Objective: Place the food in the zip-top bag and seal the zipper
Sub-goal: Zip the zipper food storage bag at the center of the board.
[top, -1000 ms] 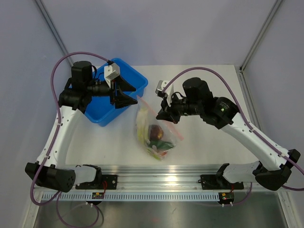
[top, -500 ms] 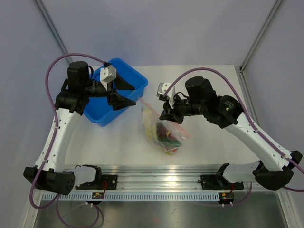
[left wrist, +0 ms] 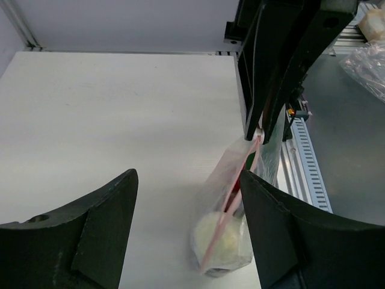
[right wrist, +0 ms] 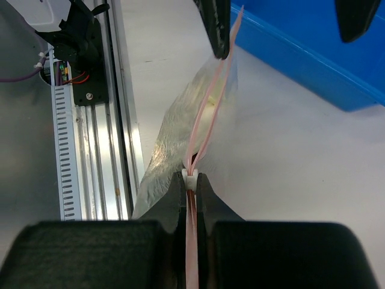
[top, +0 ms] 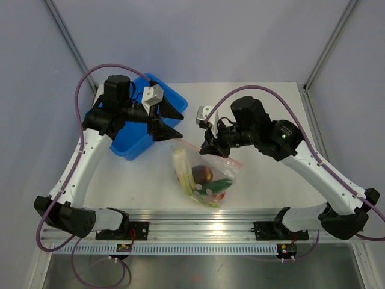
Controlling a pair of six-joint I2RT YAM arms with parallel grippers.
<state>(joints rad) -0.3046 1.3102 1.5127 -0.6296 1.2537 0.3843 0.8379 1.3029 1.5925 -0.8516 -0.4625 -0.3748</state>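
- Food sits inside the zip-top bag, bunched in its lower part near the front edge of the table.
- Through the clear plastic the top view shows a pale stalk on the left, a maroon round fruit beside it, a green cucumber-like piece to the right, and a red piece just below that.
- The bag hangs from the right gripper between the two arms, just right of the blue bin and apart from it.
- The zipper runs as a thin pink-red strip along the bag's upper edge, stretched from one gripper towards the other.
- The right gripper has its jaws closed tight on the zipper, pinching the strip partway along; a small white piece shows right at the pinch.
- The left gripper hangs over the bin's right corner with its jaws spread wide and nothing held between them.
- In the left wrist view a free end of the strip lies between the open fingers, closer to the right-hand one; whether it touches that finger cannot be told.
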